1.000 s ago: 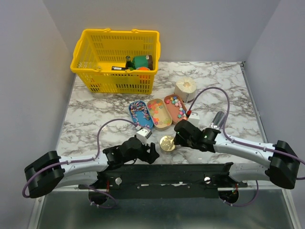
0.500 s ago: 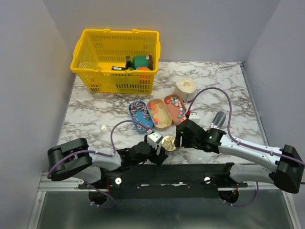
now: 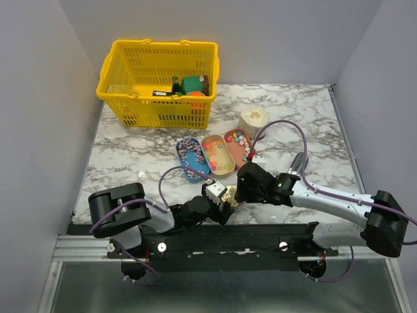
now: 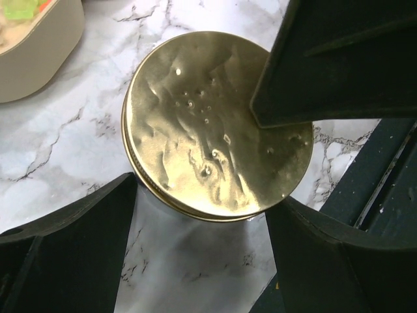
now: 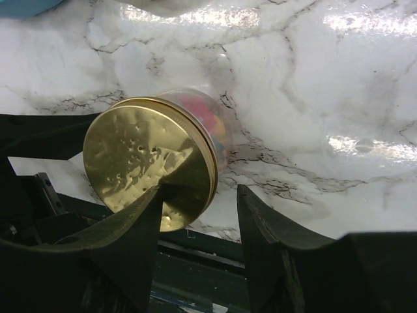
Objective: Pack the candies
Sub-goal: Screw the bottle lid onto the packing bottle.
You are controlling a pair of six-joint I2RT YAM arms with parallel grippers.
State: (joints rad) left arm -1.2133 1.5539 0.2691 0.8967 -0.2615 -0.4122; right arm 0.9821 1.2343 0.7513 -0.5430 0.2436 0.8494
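At the near edge of the white marble worktop (image 5: 326, 98), the left fingers (image 4: 65, 248) and right fingers (image 5: 124, 248) are spread around the round gold lid (image 4: 208, 143) of an upright clear jar (image 5: 210, 127).

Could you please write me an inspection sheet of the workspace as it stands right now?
Surface: marble table, white with grey veins.
Job's things: candies lie in the three oval trays; more show inside the gold-lidded jar, which is upright near the front edge.
Clutter: yellow basket holding goods, cream cylinder, silver cylinder.
Grippers: left gripper flanks the jar closely, grip unclear; right gripper is open, one finger across the lid's rim.
Cables: purple cables loop up from both arms.
Surroundings: grey walls; black rail in front.
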